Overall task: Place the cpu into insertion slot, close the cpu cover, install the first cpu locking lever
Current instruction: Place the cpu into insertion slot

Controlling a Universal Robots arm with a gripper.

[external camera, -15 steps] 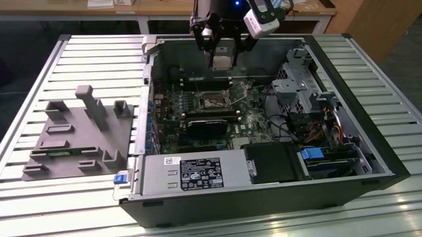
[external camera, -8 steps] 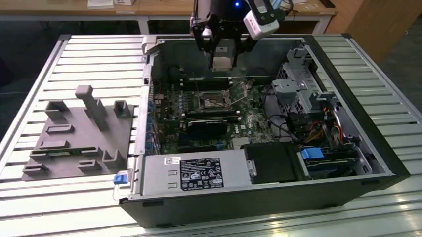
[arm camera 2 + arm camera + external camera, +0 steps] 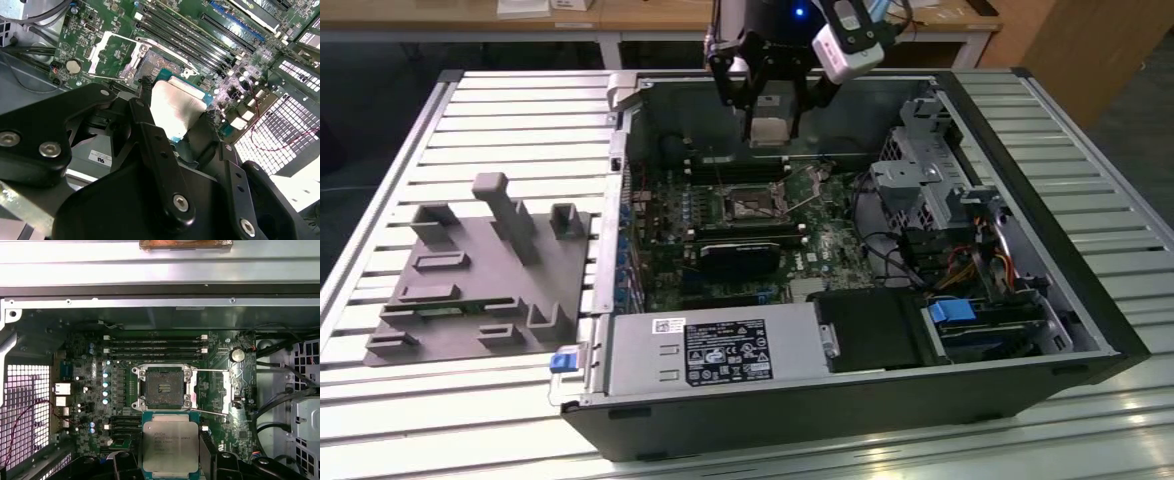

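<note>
The cpu [image 3: 770, 128] is a flat square chip with a silver top, held in the air above the motherboard inside the open computer case. My gripper [image 3: 770, 112] is shut on it, one black finger [image 3: 206, 452] at each side edge. In the first wrist view the cpu [image 3: 170, 444] hangs just short of the open insertion slot [image 3: 162, 387], not over it. The cpu cover [image 3: 214, 390] lies flipped open beside the slot. In the second wrist view the cpu [image 3: 177, 107] sits between my fingers [image 3: 150, 130], with the slot [image 3: 152, 62] and the open cover [image 3: 112, 50] beyond.
The case wall [image 3: 620, 130] and drive cage [image 3: 927, 185] flank the motherboard. Memory slots [image 3: 155, 345] run beside the socket, and a black block [image 3: 740, 255] sits on its other side. The power supply [image 3: 720, 350] fills the case's near end. A grey fixture [image 3: 480, 270] stands on the slatted table.
</note>
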